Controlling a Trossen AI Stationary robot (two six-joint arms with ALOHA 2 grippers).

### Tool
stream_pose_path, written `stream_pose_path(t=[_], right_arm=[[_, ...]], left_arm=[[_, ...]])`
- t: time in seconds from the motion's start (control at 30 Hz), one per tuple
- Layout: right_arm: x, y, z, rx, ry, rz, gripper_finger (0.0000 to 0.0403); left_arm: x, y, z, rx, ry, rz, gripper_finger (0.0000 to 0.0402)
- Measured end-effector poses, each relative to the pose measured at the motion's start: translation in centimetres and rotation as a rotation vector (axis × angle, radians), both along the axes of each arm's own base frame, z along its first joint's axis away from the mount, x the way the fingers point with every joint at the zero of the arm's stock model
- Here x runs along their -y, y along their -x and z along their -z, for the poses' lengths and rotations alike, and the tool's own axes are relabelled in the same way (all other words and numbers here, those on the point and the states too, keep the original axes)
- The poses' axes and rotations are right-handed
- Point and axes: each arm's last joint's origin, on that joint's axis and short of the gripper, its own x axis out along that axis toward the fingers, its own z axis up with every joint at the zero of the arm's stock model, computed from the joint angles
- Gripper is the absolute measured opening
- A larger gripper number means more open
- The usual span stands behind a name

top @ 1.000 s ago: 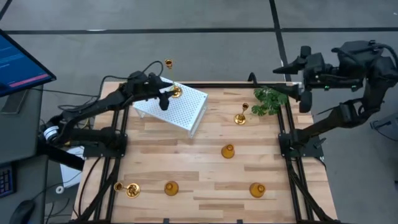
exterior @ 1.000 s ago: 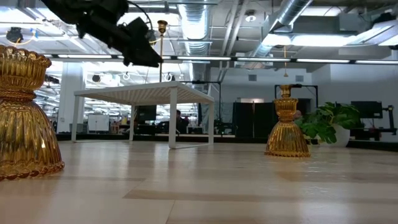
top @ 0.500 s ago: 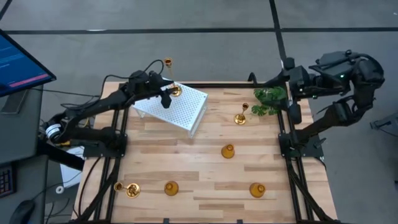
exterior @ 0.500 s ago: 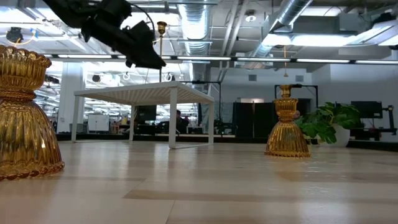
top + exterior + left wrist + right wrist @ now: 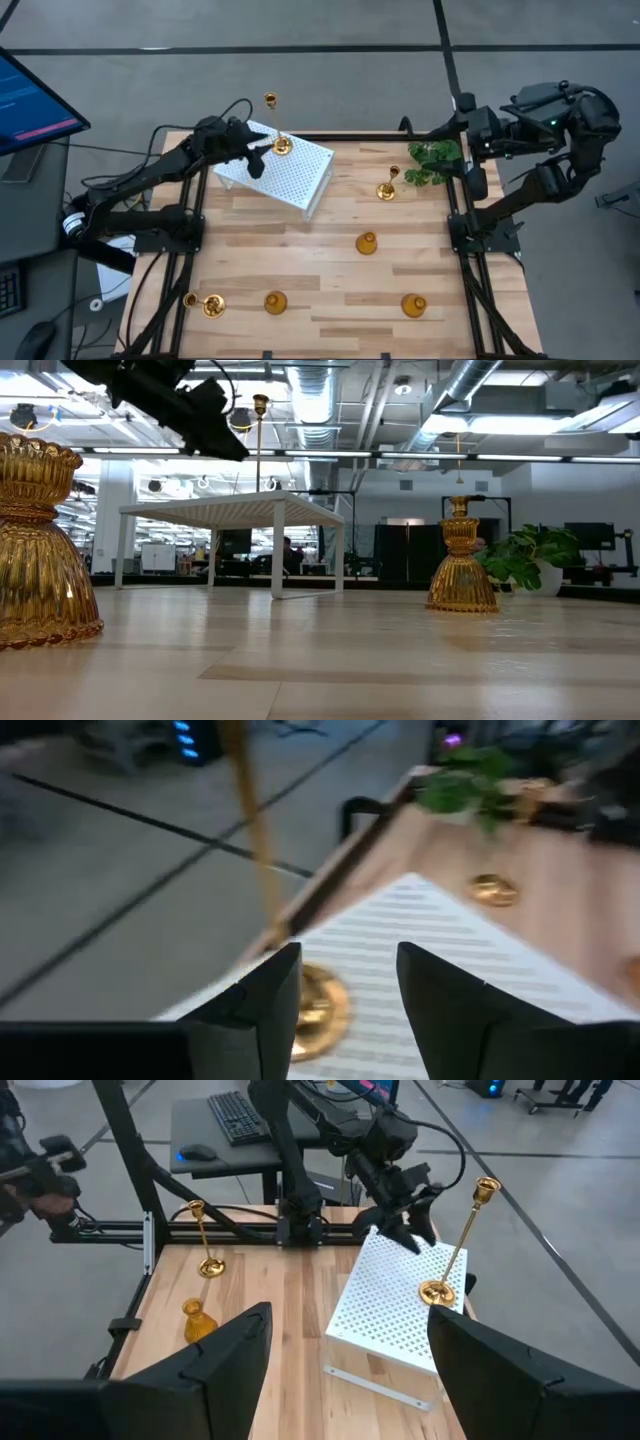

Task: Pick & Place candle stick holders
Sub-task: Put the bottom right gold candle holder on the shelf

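Observation:
A tall gold candle stick holder (image 5: pixel 279 135) stands upright by its round base on the white perforated stand (image 5: pixel 300 175) at the table's far left. My left gripper (image 5: pixel 255 163) hovers open just left of it; its fingers (image 5: pixel 265 995) stand apart above the stand, short of the base (image 5: pixel 320 1005). A second tall holder (image 5: pixel 387 186) stands by the green plant (image 5: pixel 432 162), and a third (image 5: pixel 205 303) stands at the near left. Short bell-shaped holders (image 5: pixel 367 242) (image 5: pixel 275 302) (image 5: pixel 414 305) rest on the wood. My right gripper (image 5: pixel 470 172) hangs open above the right edge.
The plant (image 5: pixel 525 560) sits at the far right corner, beside my right arm. The stand (image 5: pixel 235 510) rests on thin legs. Bare wood lies between the stand and the short holders. A monitor (image 5: pixel 30 95) stands off the table's left side.
My left gripper has drawn back from the tall holder on the stand, toward the table's far left corner and slightly up; the holder stays upright on the stand. My right arm swung a little in toward the table, then kept still.

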Motion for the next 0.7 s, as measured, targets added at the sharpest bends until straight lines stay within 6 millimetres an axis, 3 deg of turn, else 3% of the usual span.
stream_pose_path(t=[0.13,0.33,0.7], right_arm=[[0.0,0.0,0.0,0.000,0.000,-0.001,0.0258],[0.0,0.0,0.0,-0.001,0.003,-0.002,0.0258],[0.0,0.0,0.1,-0.006,-0.003,0.001,0.0258]], left_arm=[[-1.0,0.1,0.0,0.003,-0.019,-0.052,0.0196],[-2.8,-1.3,1.0,0.048,0.056,0.067,0.0241],[-3.8,-2.5,0.8,0.114,-0.004,0.089,0.0228]])
